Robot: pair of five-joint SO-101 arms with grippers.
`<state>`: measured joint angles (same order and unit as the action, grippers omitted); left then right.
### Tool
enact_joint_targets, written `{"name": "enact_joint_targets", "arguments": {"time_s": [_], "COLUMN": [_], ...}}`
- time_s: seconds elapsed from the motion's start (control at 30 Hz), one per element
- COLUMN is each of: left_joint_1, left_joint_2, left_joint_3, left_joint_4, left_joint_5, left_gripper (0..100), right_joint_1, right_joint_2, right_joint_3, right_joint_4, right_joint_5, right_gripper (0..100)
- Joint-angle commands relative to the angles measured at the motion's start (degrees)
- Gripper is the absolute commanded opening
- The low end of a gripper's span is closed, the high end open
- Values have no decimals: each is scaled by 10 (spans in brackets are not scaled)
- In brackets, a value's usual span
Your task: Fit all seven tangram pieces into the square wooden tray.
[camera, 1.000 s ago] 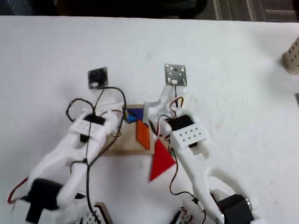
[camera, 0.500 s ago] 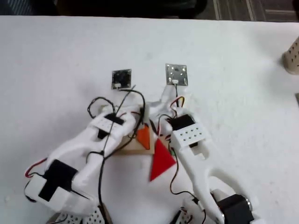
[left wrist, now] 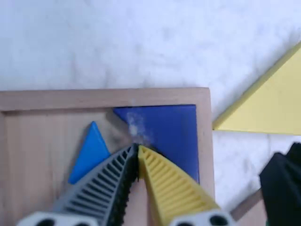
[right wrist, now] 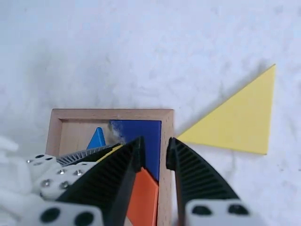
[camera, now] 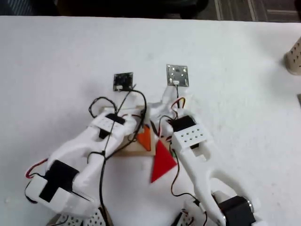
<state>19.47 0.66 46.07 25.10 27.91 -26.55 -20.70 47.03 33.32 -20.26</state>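
Note:
The square wooden tray (right wrist: 111, 113) holds a dark blue piece (right wrist: 143, 134) in one corner, a light blue triangle (right wrist: 97, 139) beside it and an orange piece (right wrist: 143, 197). My left gripper (left wrist: 137, 149) is shut, its grey and yellow tips resting on the dark blue piece (left wrist: 167, 129). My right gripper (right wrist: 154, 143) is narrowly open, and its black fingers (right wrist: 134, 155) straddle the tray's side wall beside the dark blue piece. A yellow triangle (right wrist: 237, 120) lies on the table just outside that corner. A red triangle (camera: 162, 160) lies beside the tray (camera: 134, 149), next to the right arm.
Both arms crowd over the tray in the high view, hiding most of it. The white table stretches around them. A pale pegged object (camera: 294, 59) stands at the table's far right edge.
The left arm has swung to the right across the tray, now covering the blue pieces in the high view. The right arm and the red triangle have stayed put.

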Motion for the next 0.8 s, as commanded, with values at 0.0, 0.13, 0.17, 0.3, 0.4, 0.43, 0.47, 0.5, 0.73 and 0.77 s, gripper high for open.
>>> {"name": "enact_joint_targets", "arguments": {"time_s": [0.0, 0.13, 0.17, 0.3, 0.4, 0.43, 0.47, 0.5, 0.73, 0.77], "left_joint_1": [-23, -38, -43, -49, -49, -51, -58, -67, -131, -132], "left_joint_2": [-30, -26, -26, -30, -37, -49, -66, -88, -173, -161], "left_joint_3": [-4, -4, -5, -2, -2, 1, 8, 18, 65, 63], "left_joint_4": [-12, -17, -17, -12, -12, -11, -9, -10, -8, -8], "left_joint_5": [2, 2, 2, 1, 1, 1, 1, 1, 1, 1], "left_gripper": [21, 21, 21, 22, 22, 22, 22, 22, 22, 22], "right_joint_1": [1, 1, 1, 1, 1, 1, 1, 1, 1, 1], "right_joint_2": [-28, -28, -28, -27, -28, -28, -28, -28, -28, -28], "right_joint_3": [-4, -4, -4, -4, 0, 0, 0, 0, 0, 1], "right_joint_4": [-7, -7, -7, -7, -7, -7, -7, -7, -8, -8], "right_joint_5": [7, 7, 7, 7, 7, 7, 7, 8, 8, 8], "right_gripper": [84, 84, 84, 84, 84, 84, 84, 84, 84, 84]}}
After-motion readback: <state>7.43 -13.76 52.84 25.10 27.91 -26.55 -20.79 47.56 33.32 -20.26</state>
